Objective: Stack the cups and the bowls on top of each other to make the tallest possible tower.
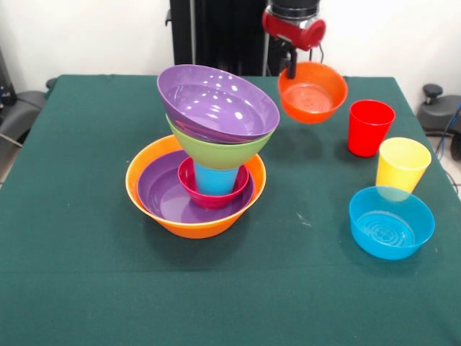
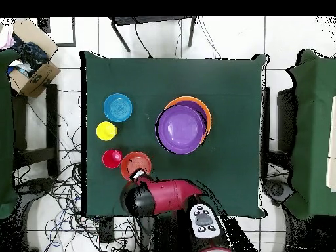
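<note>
Claw [image 1: 292,72] clamped on small orange bowl's [image 1: 312,92] rim, lifted off counter [image 1: 72,216]; red cup [image 1: 370,127] just beside, tower [image 1: 205,162] near

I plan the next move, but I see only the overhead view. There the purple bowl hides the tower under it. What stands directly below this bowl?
Observer: In the front view, the top purple bowl sits in a lime green bowl, and that one rests on a blue cup.
Operator: Is the top bowl level?
Observer: No. It is tilted, with its rim lower toward the right side of the front view.
Operator: Does the small orange bowl stand on the table?
Observer: No. The gripper holds the small orange bowl by its rim above the table, and the bowl's shadow lies below it.
</note>
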Motion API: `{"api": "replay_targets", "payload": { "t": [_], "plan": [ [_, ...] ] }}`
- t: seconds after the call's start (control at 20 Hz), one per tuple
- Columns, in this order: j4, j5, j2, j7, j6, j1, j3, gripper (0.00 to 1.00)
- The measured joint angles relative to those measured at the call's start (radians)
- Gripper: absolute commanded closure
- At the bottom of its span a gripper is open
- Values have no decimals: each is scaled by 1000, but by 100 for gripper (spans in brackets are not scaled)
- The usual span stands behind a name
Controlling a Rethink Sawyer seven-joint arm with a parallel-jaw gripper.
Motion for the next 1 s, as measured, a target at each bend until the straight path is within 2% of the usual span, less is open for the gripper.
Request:
{"api": "replay_targets", "payload": {
  "t": [0.2, 0.45, 0.8, 0.85, 1.0],
  "plan": [
    [57, 92, -92, 0, 60, -71, 106, 100],
    [88, 189, -188, 0, 143, -145, 200, 100],
    [91, 262, -316, 0, 250, -183, 245, 100],
    [91, 278, -353, 0, 280, -195, 252, 100],
    [85, 285, -395, 0, 321, -215, 253, 100]
  ]
}}
